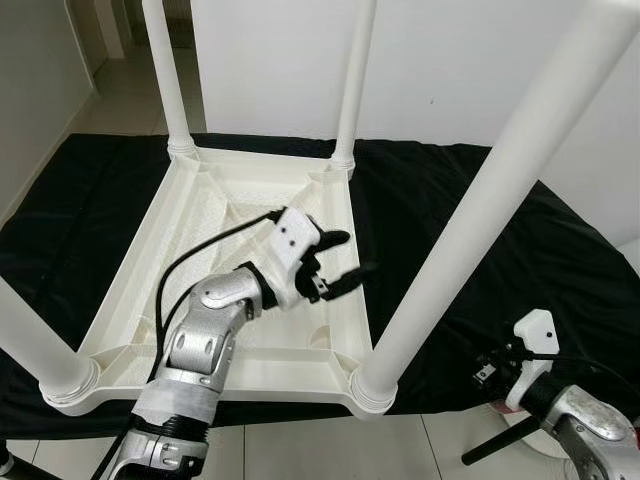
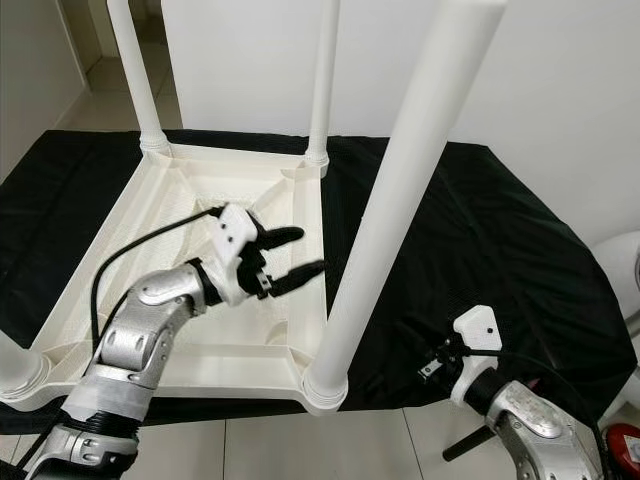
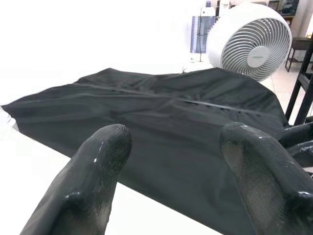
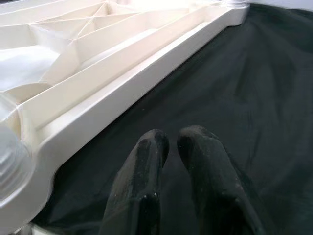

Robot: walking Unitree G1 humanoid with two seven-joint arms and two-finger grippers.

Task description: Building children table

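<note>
A white plastic children's table (image 1: 140,300) lies upside down on a black cloth (image 1: 520,250), with several white legs standing up from its corners. The nearest leg (image 1: 470,210) rises at the front right corner. My left gripper (image 1: 345,255) hovers open over the table's right rim, nothing between its fingers (image 3: 98,161). My right gripper (image 4: 168,144) is shut and empty, low at the front right, just above the cloth beside the table's edge (image 4: 122,93).
A white wall stands behind the cloth-covered surface. A white fan (image 3: 254,39) and a dark frame (image 3: 301,83) stand past the cloth's right side. Tiled floor (image 1: 330,450) shows at the front edge.
</note>
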